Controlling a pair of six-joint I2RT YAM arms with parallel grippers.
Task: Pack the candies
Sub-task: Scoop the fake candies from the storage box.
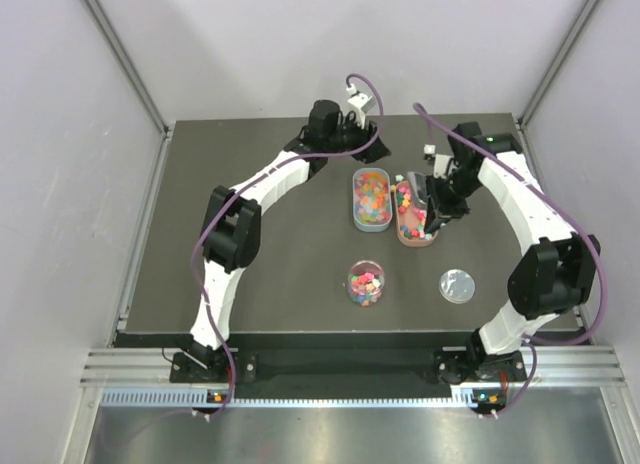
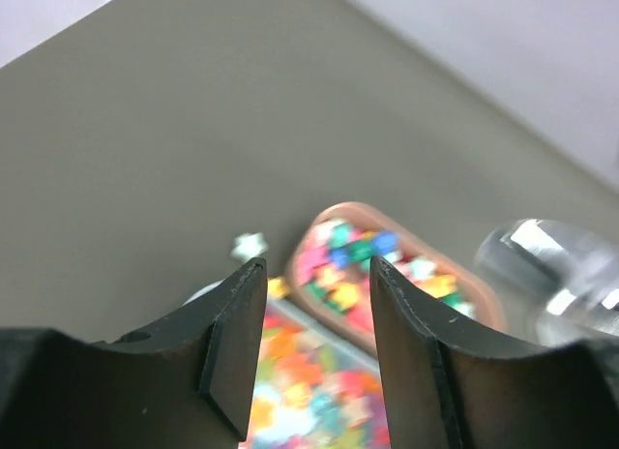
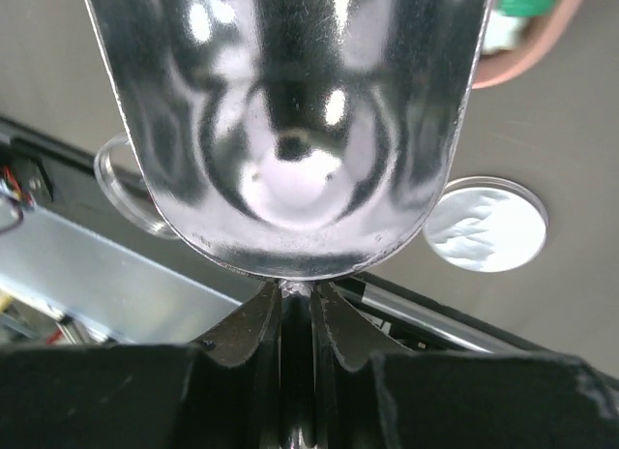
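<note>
Right fingers (image 3: 247,338) clamp the scoop (image 3: 290,130) by its thin handle above the pink tray (image 1: 414,243) of candies (image 2: 358,265) (left fingers (image 2: 232,362) apart, empty, over the blue tray (image 1: 354,206)), so digging in could twist the scoop and flick candies onto the table (image 1: 280,264).

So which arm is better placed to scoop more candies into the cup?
Likely right: the right gripper is shut on the scoop over the pink tray of candies; the left gripper is open, empty.

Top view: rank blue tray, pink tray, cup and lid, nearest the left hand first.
1. blue tray, right by the left hand
2. pink tray, beside it, rightward
3. cup, nearer the bases
4. lid, right of the cup
</note>
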